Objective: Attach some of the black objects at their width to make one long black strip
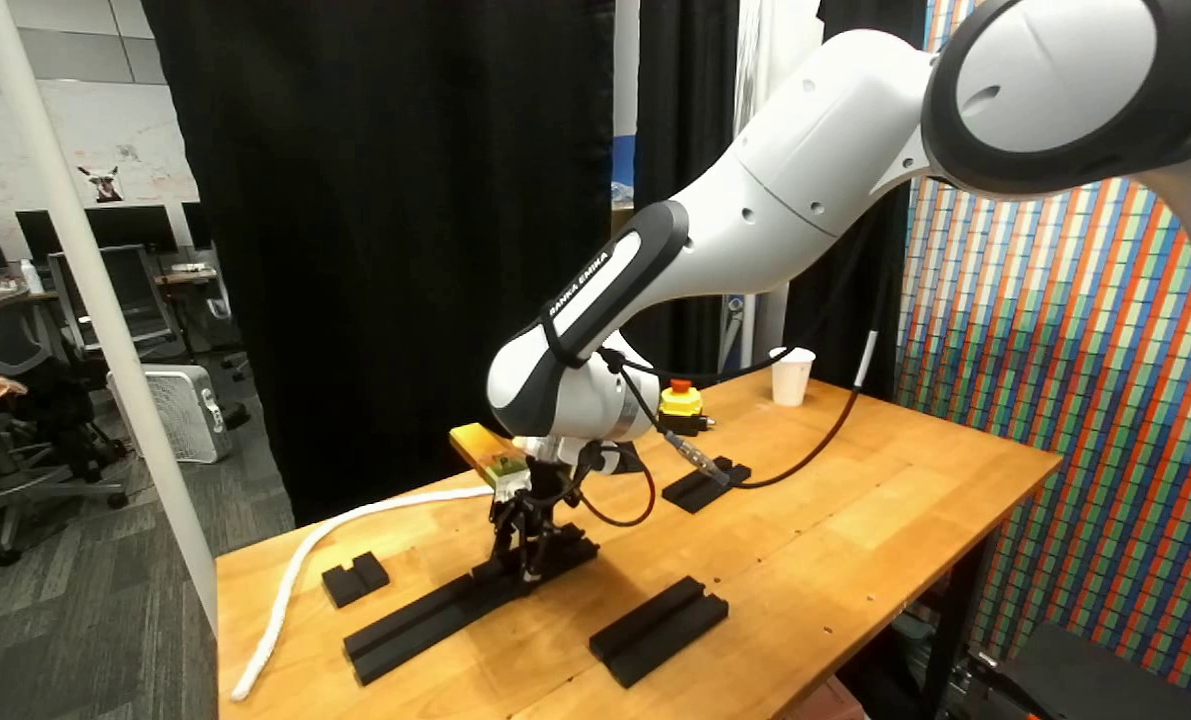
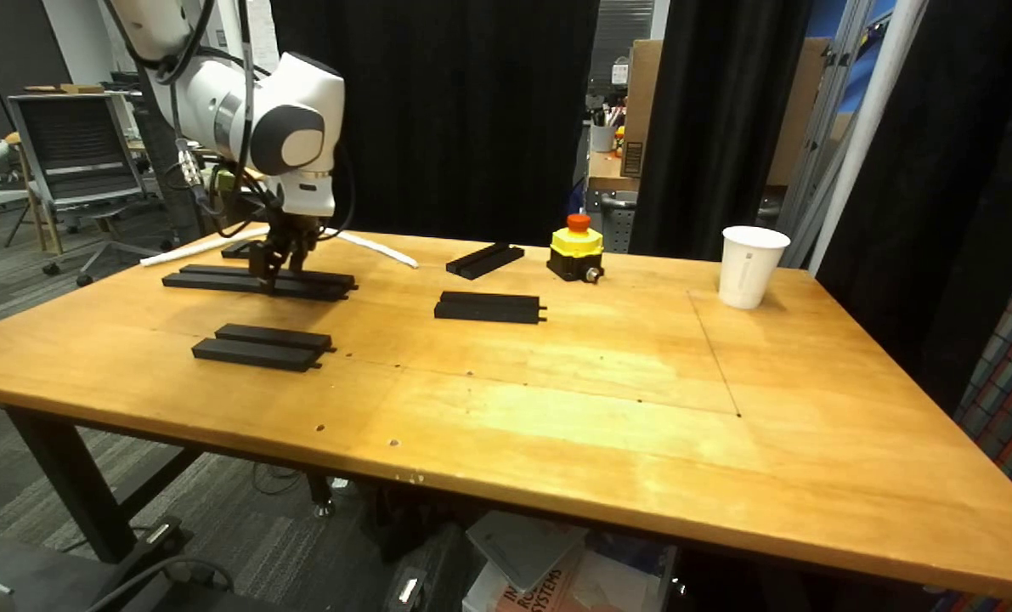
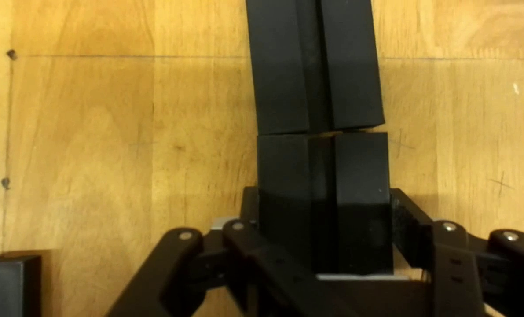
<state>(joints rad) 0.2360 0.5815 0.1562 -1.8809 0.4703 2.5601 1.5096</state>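
Two black bars are lying almost end to end on the table (image 1: 855, 480). In the wrist view the held bar (image 3: 324, 198) is nearly meeting the far bar (image 3: 316, 66) at a slight angle, a sliver of wood showing through the seam. The gripper (image 3: 324, 207) is pinching the held bar, its fingers (image 3: 413, 233) pressing on both long sides and standing only as far apart as the bar is wide. A third bar (image 1: 660, 630) is lying alongside the pair, apart from it; a short block (image 1: 355, 578) is resting on the pair's opposite side, with a white cord (image 1: 292, 572) curving past. A fourth bar (image 2: 490, 307) and a fifth bar (image 2: 484, 260) are lying near a red-topped button (image 2: 576, 246). Past the button, a paper cup (image 2: 750, 268) is standing upright; what it is holding, I cannot tell. Behind the table, a small pot (image 2: 603, 138) is holding pen-like sticks.
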